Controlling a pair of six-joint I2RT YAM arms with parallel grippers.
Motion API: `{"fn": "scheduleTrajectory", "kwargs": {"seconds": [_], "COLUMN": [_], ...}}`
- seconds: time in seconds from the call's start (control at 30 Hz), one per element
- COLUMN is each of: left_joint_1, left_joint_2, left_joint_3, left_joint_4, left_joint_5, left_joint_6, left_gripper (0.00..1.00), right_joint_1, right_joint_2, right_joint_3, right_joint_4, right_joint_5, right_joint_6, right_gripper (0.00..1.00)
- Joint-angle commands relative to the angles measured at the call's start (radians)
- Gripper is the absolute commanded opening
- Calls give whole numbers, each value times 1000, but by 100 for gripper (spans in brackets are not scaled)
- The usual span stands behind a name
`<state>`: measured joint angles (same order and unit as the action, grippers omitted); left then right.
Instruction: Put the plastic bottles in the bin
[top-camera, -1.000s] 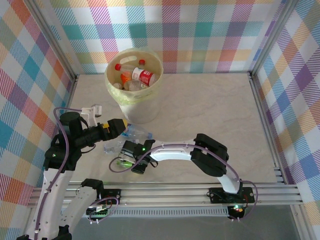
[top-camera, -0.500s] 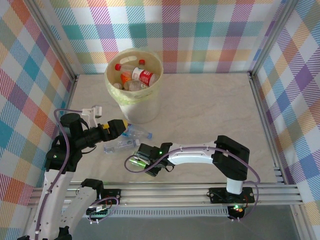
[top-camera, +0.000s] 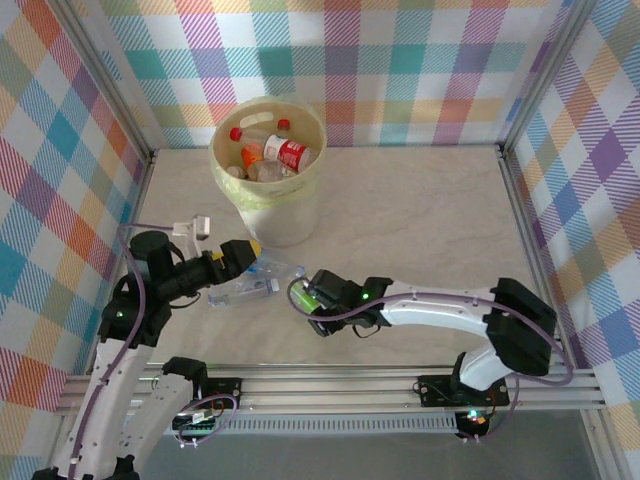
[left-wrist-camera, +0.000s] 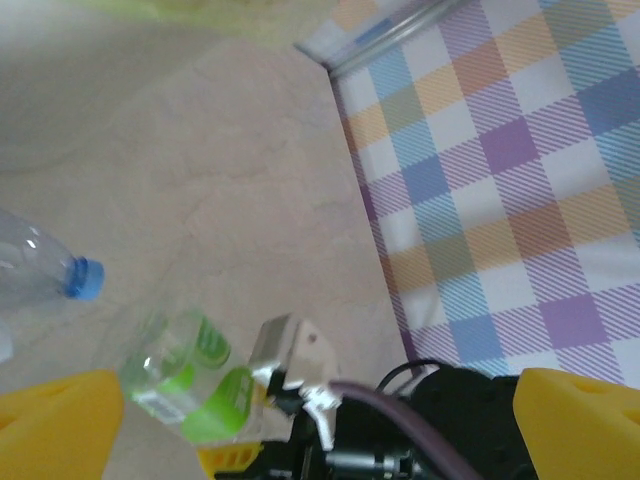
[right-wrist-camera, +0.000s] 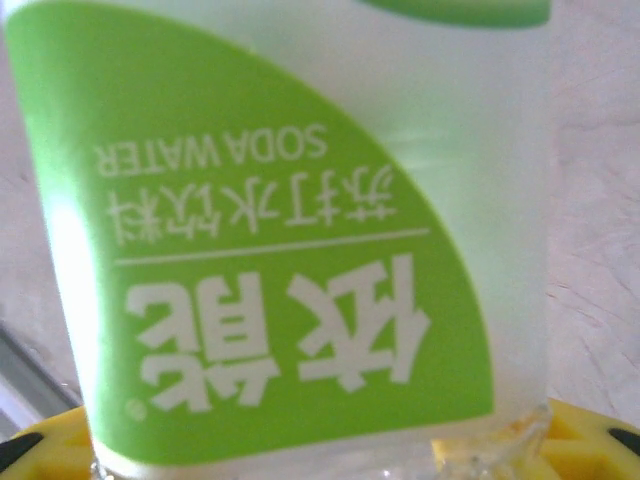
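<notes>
The pale yellow bin stands at the back left with several plastic bottles inside. My right gripper is shut on a green-labelled bottle, just above the table. The left gripper is open, its yellow fingers wide apart with nothing between them. It hovers over two clear bottles on the table, one with a blue cap and one crushed.
Checked walls enclose the table on three sides, with metal rails along the edges. The bin sits close behind the left gripper. A purple cable loops off the right wrist.
The right arm has swung right and away from the front edge, carrying the green-labelled bottle off the table. My left gripper shifted slightly right and stayed open.
</notes>
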<state>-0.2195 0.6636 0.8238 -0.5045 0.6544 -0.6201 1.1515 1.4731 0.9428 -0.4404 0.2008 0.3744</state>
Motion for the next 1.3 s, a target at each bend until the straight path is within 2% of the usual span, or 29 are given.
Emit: {"fn": "scheduleTrajectory", "kwargs": {"seconds": [0.0,0.3,0.5,0.6,0.73,1.07,1.27], "left_joint_1": [-76,-328,-429,-456,-466,-467,-466], "left_joint_2": [-12,69,170,209,234,245,231], "left_joint_3": [-52,-130,-108,-92,-84,-51,-32], "left_joint_4": [104,316,324,306,319,353,340], "left_joint_5": [-42,-219,-314,-350,-368,-372,-381], "left_joint_6": [-101,-243,-239,-240,-254,-297,-295], "left_gripper": [100,100,100,100,95,65,55], "right_joint_1": [-15,-32,-31,-31,-31,-31,-30], "right_joint_2": [-78,-159,-205,-233,-258,-256,-258], "right_joint_3": [-2,61,57,40,18,14,12], "right_joint_4": [37,42,88,110,133,130,131], "right_joint_5": [-13,-45,-87,-105,-124,-141,-139], "right_joint_6": [69,54,43,34,25,12,9], "right_gripper": [54,54,53,54,54,54,56]}}
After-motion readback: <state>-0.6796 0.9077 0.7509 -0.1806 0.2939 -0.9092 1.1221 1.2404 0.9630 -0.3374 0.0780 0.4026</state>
